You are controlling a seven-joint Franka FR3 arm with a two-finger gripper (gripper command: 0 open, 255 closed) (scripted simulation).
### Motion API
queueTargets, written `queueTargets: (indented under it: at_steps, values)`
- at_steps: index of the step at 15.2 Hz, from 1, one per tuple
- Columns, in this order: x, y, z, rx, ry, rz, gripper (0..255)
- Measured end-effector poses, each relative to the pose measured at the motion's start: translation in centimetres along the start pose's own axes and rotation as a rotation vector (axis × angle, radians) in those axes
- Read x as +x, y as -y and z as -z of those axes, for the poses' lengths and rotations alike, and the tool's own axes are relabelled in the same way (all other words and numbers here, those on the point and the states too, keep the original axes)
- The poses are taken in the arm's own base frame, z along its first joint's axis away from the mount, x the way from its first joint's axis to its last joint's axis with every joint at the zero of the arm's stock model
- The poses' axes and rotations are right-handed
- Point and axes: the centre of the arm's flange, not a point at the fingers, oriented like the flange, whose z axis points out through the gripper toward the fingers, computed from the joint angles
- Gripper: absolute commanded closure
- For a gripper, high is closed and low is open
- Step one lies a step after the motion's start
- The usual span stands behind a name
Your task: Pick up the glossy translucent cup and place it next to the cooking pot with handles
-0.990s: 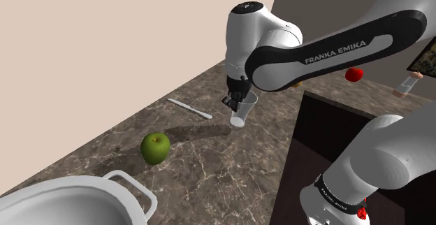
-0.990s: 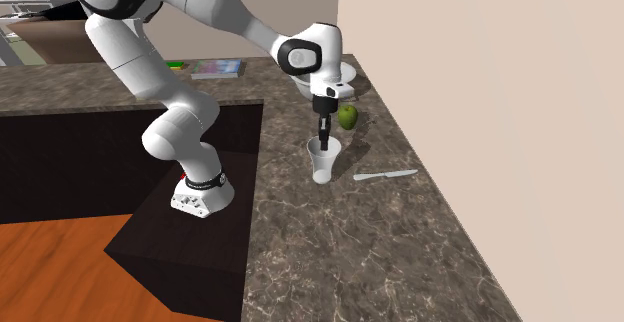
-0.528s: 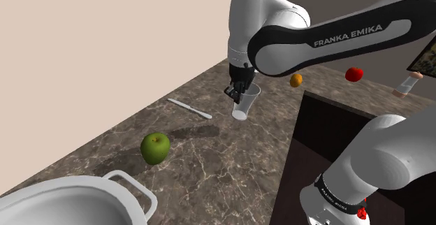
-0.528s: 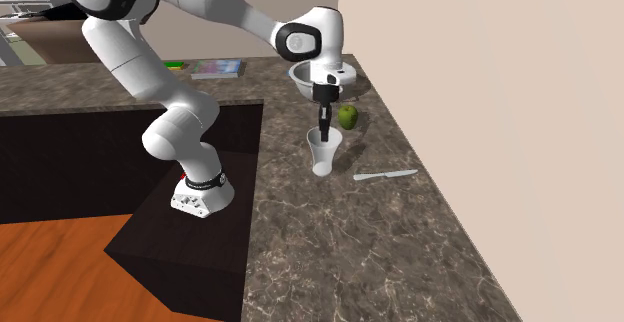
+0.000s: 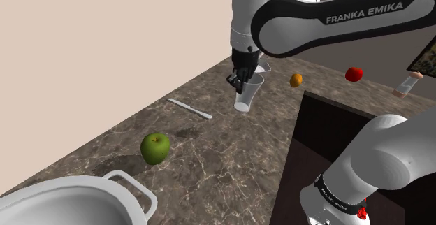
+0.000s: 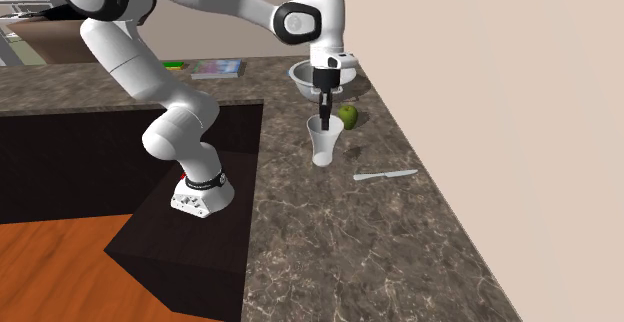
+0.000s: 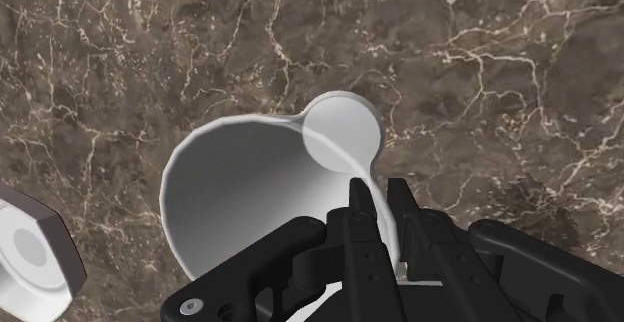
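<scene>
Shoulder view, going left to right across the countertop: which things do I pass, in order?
pale grey cooking pot with loop handles → round green apple → slim white knife → glossy translucent cup → small orange fruit → small red fruit

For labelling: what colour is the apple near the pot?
The apple is green; the shoulder view shows it best.

— Where's the cup (image 5: 245, 96)?
— Pale and see-through, tapering to a small base. The gripper (image 5: 240, 84) pinches its rim. It's mouth up, slightly tilted, raised off the marbled counter (image 5: 209, 162).
— And the pot (image 5: 105, 206)?
— White, round, with loop handles. It stands on that counter, well apart from the cup.
</scene>
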Motion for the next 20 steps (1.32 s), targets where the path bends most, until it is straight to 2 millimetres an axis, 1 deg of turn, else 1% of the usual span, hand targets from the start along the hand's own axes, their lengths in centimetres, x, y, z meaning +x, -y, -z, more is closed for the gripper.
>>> queueTargets:
  at_steps: [17,18,20]
  values:
    - [0.2,-2.4,8.6,0.0,0.0,0.0,255]
    - [0.0,-2.0,8.9,0.0,0.0,0.0,255]
    - [-1.0,-0.3,9.8,0.0,0.0,0.001,255]
